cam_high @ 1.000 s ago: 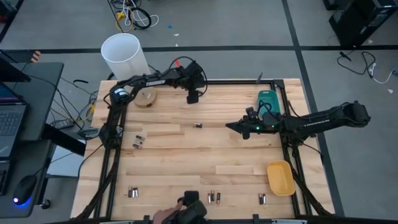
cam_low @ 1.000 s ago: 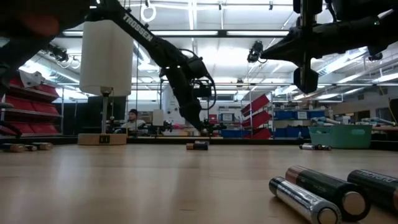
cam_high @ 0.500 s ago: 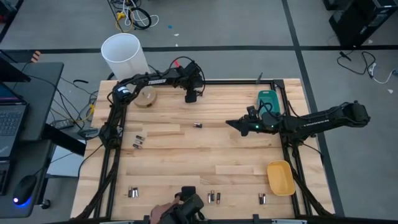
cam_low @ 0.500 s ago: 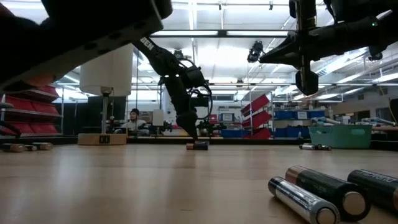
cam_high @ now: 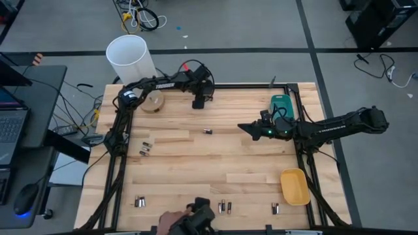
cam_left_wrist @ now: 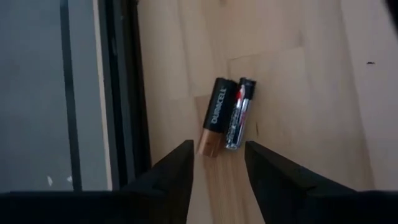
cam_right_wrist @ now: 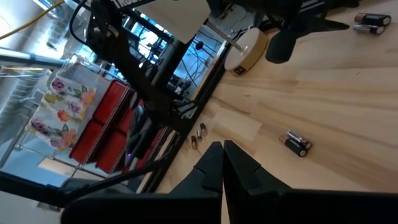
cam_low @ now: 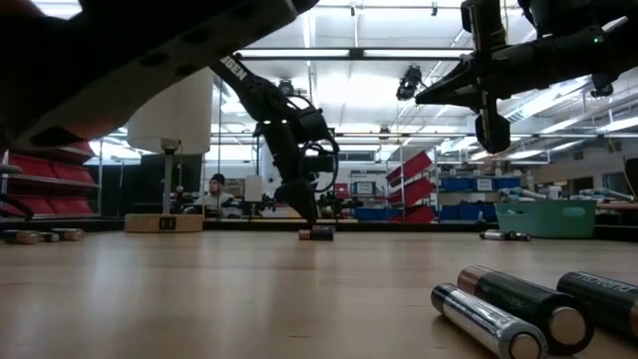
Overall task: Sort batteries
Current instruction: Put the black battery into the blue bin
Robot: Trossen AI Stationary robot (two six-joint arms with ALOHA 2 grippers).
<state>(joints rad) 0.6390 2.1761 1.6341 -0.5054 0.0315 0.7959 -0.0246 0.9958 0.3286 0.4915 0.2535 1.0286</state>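
Left wrist view: the left gripper [cam_left_wrist: 217, 168], fingers parted and empty, is held over a battery pair [cam_left_wrist: 226, 122] at frame centre beside the table's rail, long axes running with the finger gap; the right gripper [cam_high: 247, 129], fingers closed, is farther off.

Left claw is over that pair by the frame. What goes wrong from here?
1. The left claw is open over a dark battery and a silvery battery lying side by side, touching; closing may catch both or flick one against the black frame beside them.
2. A person's hand is at the near edge of the table by loose batteries; an arm reaching there might meet it.
The right claw, shut, hangs over mid-table.
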